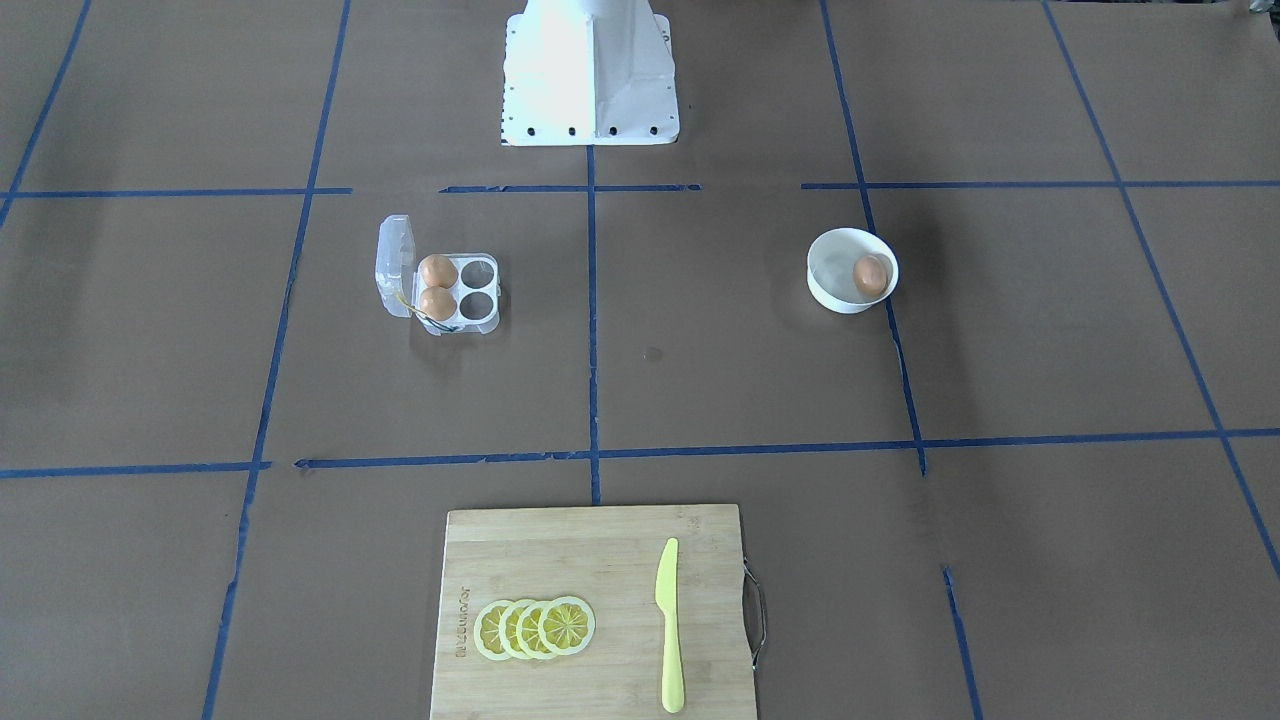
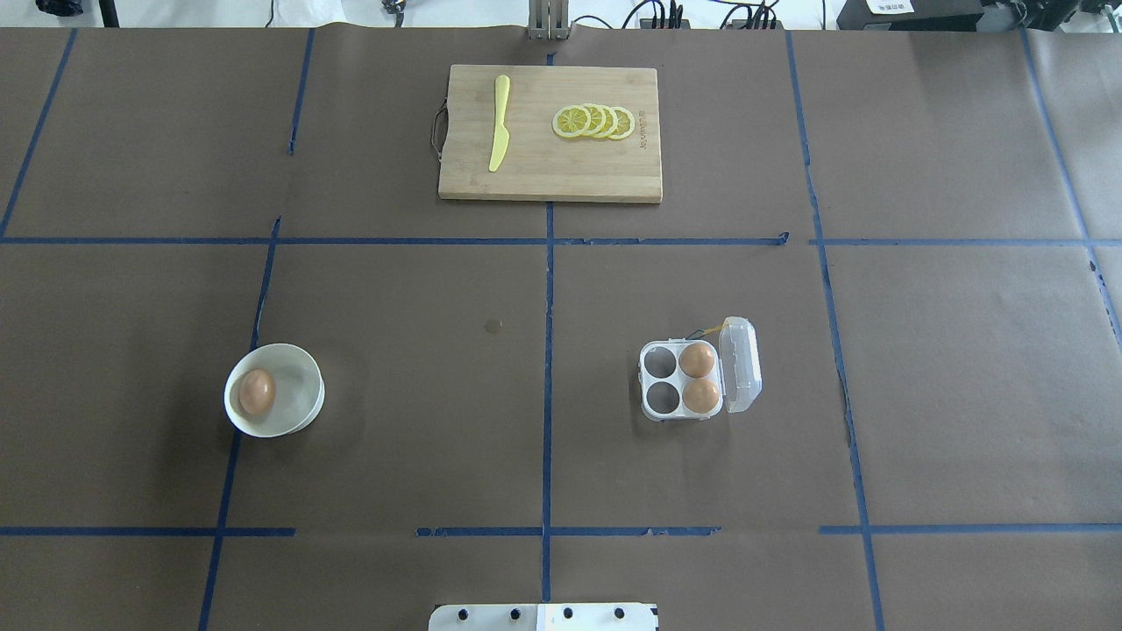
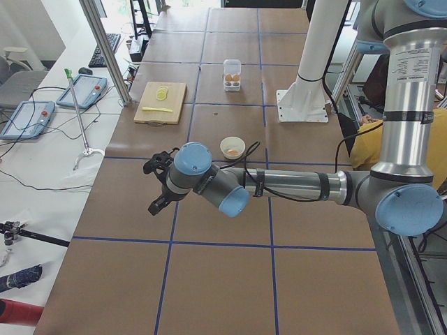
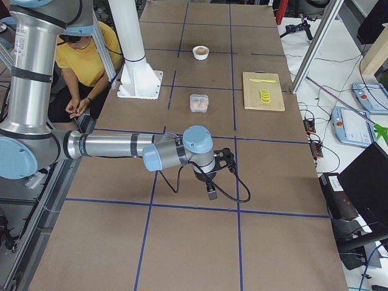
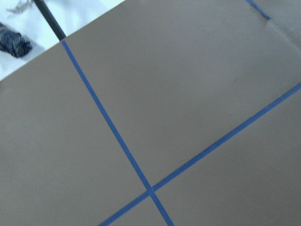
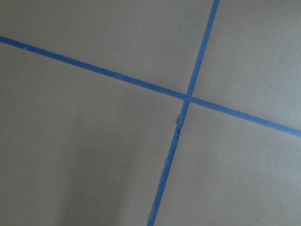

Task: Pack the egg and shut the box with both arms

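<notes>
The clear egg box (image 1: 478, 288) stands open with its lid (image 1: 394, 265) flipped up. Two brown eggs (image 1: 438, 271) (image 1: 437, 303) fill the cells by the hinge; the other two cells are empty. A third egg (image 1: 870, 274) lies in a white bowl (image 1: 832, 270). In the overhead view the box (image 2: 662, 379) is right of centre and the bowl's egg (image 2: 257, 392) is at the left. My left gripper (image 3: 159, 183) shows only in the exterior left view and my right gripper (image 4: 210, 182) only in the exterior right view. Both hang over bare table far from the box; both are open.
A bamboo cutting board (image 2: 561, 166) at the far side carries a yellow knife (image 2: 500, 123) and several lemon slices (image 2: 594, 121). The white base block (image 1: 590, 70) stands at the robot's side. A person in yellow (image 4: 91, 54) sits beside the base.
</notes>
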{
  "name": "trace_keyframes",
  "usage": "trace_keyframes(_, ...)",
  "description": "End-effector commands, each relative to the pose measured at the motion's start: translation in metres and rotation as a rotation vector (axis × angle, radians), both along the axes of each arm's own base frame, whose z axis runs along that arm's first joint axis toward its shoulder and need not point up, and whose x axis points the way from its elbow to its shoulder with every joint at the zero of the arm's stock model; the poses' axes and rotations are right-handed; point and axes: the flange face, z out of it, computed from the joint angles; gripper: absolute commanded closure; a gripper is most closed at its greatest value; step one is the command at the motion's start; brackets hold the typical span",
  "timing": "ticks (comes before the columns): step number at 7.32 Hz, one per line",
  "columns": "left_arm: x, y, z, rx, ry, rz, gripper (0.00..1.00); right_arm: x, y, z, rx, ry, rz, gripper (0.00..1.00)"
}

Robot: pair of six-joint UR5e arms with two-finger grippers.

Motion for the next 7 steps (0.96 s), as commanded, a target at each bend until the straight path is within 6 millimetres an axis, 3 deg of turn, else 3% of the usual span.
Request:
trace_keyframes(1,0.003,-0.006,-0.016,0.048,0.041,-0.031,0.00,-0.001,-0.008,-0.011,-0.058,-0.029,0.087,0.00)
trace_keyframes(2,0.010,0.008,-0.025,0.151,0.064,-0.008,0.00,-0.002,-0.017,-0.022,-0.065,-0.051,0.113,0.00)
trace_keyframes(3,0.051,0.021,-0.023,0.113,0.144,0.100,0.00,-0.003,-0.019,-0.025,-0.057,-0.053,0.108,0.00)
trace_keyframes(4,0.090,0.025,-0.046,0.048,0.207,0.119,0.00,-0.003,-0.019,-0.025,-0.058,-0.053,0.109,0.00)
trace_keyframes(6,0.134,0.049,-0.082,-0.094,0.302,0.063,0.00,-0.003,-0.018,-0.023,-0.064,-0.053,0.111,0.00)
trace_keyframes(7,0.173,0.062,-0.103,-0.141,0.312,-0.015,0.00,-0.003,-0.018,-0.023,-0.065,-0.054,0.110,0.00)
